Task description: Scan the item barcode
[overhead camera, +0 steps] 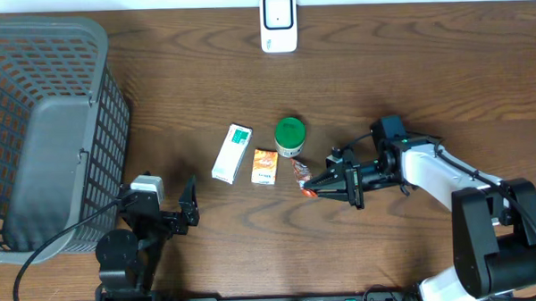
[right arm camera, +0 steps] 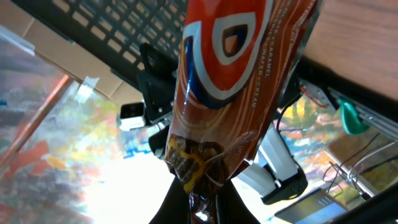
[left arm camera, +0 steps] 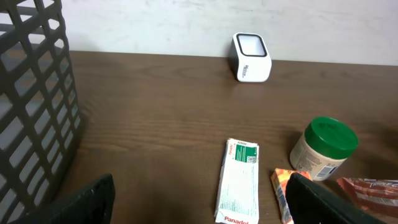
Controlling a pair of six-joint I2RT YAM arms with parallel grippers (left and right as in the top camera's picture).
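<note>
Far left on the wooden table (overhead camera: 426,64) stands the grey basket (overhead camera: 44,131). Just right of its near corner is my left gripper (overhead camera: 191,207), jaws spread wide with nothing between them; in that wrist's view my dark fingers (left arm camera: 84,202) frame the lower corners. Next comes a white and green box (overhead camera: 231,153) lying flat, then a small orange packet (overhead camera: 265,166) just beside it. Well behind these, against the table's far edge, the white scanner (overhead camera: 278,22) stands upright. A jar (overhead camera: 290,136) with a green lid stands just right of the orange packet. In front of the jar is the snack wrapper (overhead camera: 302,176), orange-red with a blue and white logo, and my right gripper (overhead camera: 317,186) is clamped tight on one end of it, the arm reaching in from the right. In my right wrist view the wrapper fills the middle. I cannot tell whether it touches the table.
</note>
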